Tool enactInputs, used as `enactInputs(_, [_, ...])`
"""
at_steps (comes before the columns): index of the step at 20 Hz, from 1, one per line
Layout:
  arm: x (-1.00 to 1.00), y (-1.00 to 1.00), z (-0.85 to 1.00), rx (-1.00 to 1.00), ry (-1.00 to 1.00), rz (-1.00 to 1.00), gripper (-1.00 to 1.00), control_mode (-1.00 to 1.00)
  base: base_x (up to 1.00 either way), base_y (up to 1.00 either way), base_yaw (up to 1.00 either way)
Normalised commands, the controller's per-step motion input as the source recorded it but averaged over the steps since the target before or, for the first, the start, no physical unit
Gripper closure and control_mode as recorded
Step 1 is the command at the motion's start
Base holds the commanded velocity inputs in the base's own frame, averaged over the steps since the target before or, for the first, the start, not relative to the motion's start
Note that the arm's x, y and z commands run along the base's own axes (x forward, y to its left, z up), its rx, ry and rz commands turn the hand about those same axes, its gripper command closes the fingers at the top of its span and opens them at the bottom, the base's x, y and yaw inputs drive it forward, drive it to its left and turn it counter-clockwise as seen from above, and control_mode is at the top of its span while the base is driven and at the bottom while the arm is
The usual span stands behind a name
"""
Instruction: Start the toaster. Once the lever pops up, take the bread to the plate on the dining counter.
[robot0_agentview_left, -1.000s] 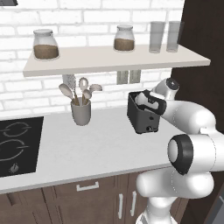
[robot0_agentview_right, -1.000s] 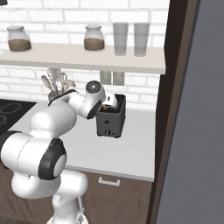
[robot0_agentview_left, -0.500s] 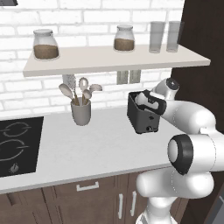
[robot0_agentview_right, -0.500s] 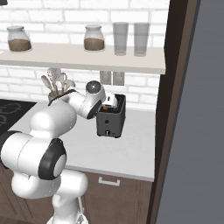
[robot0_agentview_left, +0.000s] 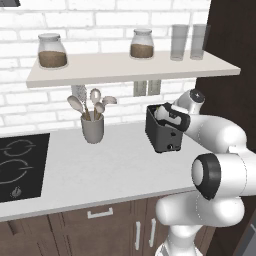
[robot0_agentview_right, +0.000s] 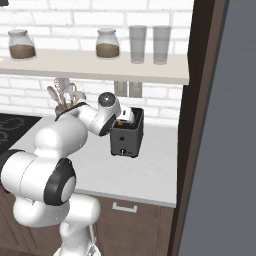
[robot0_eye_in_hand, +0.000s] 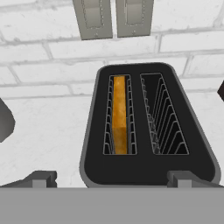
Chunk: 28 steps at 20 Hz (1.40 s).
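The gripper hangs wide open and empty just above the toaster, and the bread sits about rim-high in the slot a little left of its centre line — its long edge runs straight away from the fingers.

The arm rises from the base, folds at the elbow and reaches forward. The wrist tips the hand downward, its two fingers spread wide apart, gripping nothing between them.
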Motion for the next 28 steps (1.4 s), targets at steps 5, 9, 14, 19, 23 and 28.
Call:
enactInputs(5, [0.0,0.0,0.0,0.0,0.0,0.0,-1.0,-1.0,0.0,0.0,0.0])
enactInputs(9, [0.0,0.0,0.0,0.0,0.0,0.0,-1.0,-1.0,0.0,0.0,0.0])
enactInputs(14, [0.0,0.0,0.0,0.0,0.0,0.0,-1.0,-1.0,0.0,0.0,0.0])
enactInputs(19, [0.0,0.0,0.0,0.0,0.0,0.0,-1.0,-1.0,0.0,0.0,0.0])
enactInputs(23, [0.0,0.0,0.0,0.0,0.0,0.0,-1.0,-1.0,0.0,0.0,0.0])
enactInputs(28, [0.0,0.0,0.0,0.0,0.0,0.0,-1.0,-1.0,0.0,0.0,0.0])
